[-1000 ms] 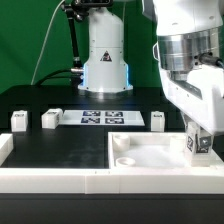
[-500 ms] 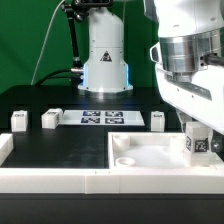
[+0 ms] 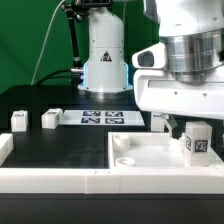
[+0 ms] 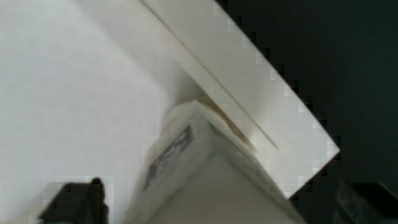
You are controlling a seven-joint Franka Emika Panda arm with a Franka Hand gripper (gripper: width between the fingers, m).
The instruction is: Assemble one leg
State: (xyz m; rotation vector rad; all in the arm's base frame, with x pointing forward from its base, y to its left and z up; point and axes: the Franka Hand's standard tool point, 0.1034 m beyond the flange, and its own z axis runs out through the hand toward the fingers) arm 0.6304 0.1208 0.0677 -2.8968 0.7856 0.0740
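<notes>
A leg [image 3: 197, 143], a small white block with a marker tag facing the camera, stands upright in the corner of the large white panel [image 3: 150, 158] at the exterior view's right. My gripper [image 3: 193, 121] hangs just above and around its top. In the wrist view the leg [image 4: 214, 170] lies between my fingers, and a dark finger [image 4: 73, 203] stands a little apart from its side, so the jaws look open. Three more legs lie on the black table: two at the exterior view's left [image 3: 18, 121] [image 3: 50, 118] and one behind the panel [image 3: 158, 120].
The marker board [image 3: 100, 118] lies flat at the middle back of the table. The arm's white base [image 3: 105, 60] stands behind it. A white raised border [image 3: 50, 178] runs along the table's front edge.
The hand has turned and opened its jaws, so more of the leg and its tag now shows. The leg stays upright in the same corner of the panel.
</notes>
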